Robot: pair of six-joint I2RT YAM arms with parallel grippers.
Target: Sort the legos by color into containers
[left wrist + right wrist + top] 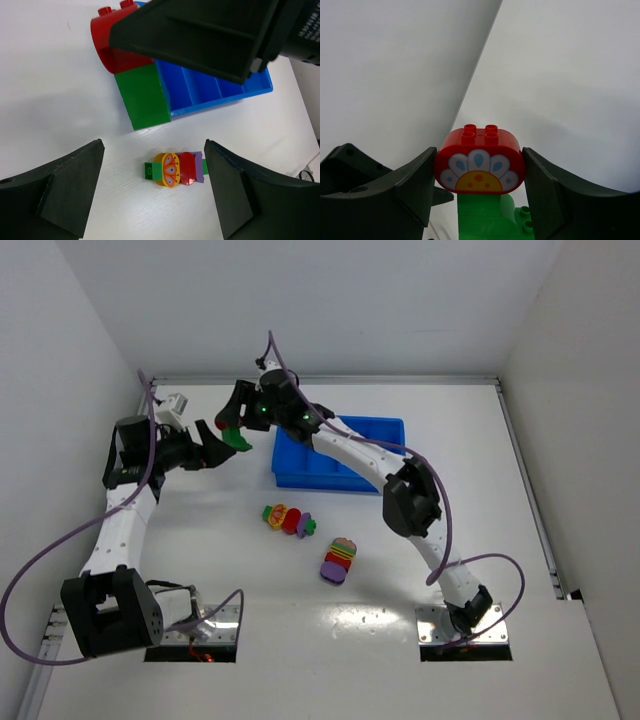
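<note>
The main risk lay in the grip: the right gripper (480, 167) pinched only the red brick (116, 50) by its rounded ends, and the green brick (145, 97) hung below it on its studs alone, so a jolt or a crooked pull could likely drop the green one or twist the red one out of the pads. That pair hung above the table (480, 540) just left of the tray (200, 85), not over it, so whatever came loose would probably land outside. The left gripper (152, 155) sat close by with its fingers spread wide and nothing between them; if it closed on the green brick to pull the two apart, the two sets of fingers might knock together, and a sudden release could fling a piece away. Counted: two arms, one tray, and three clumps. The held one showed one red and at least one green piece. The flat clump (175, 169) lay on the table near the tray with five pieces: green, yellow, red, purple, green. The stacked clump (339, 560) lay nearer the bases and seemed to have purple, orange, red and green layers, though too small to count surely. At least three compartments showed, none with a brick in it; the arm hid the rest.
</note>
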